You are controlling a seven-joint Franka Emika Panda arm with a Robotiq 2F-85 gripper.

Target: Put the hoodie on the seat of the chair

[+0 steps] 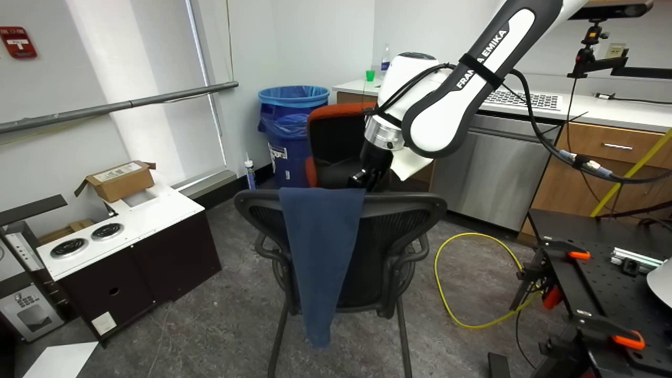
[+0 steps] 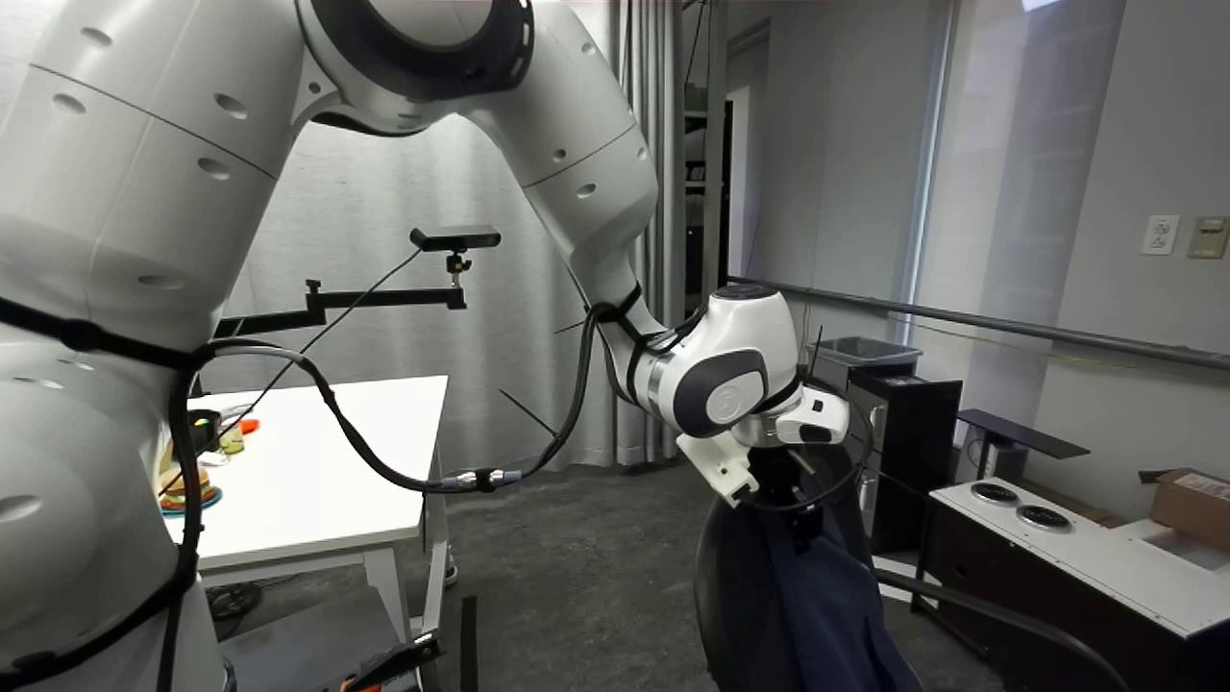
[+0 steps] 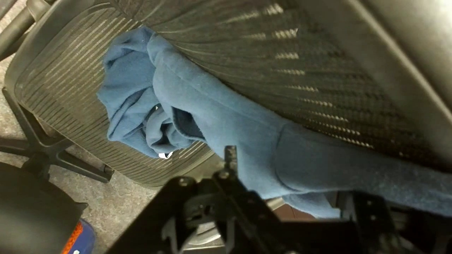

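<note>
At six o'clock in the wrist view, the pincer (image 3: 284, 176) is held with its fingers (image 3: 231, 160) well parted; one is seen in front of the hoodie (image 3: 226, 116), the other near its lower edge, and whether the cloth is touched cannot be told. The hoodie is bunched toward ten o'clock on the seat (image 3: 63, 91) of the black chair (image 3: 282, 88) and extended toward four o'clock. In an exterior view, it is draped over the top of the backrest (image 1: 375, 249), its narrow tail hung down the outside, and the pincer is seen just above the rim, at one o'clock from the backrest's middle. At nine o'clock from the chair, a cardboard box (image 1: 123, 186) is set on a white-topped cabinet (image 1: 157, 212). Farther off, toward twelve o'clock, an orange-edged chair (image 1: 336, 144) is placed, with a blue bin (image 1: 286, 157) partly hidden behind it at eleven.
</note>
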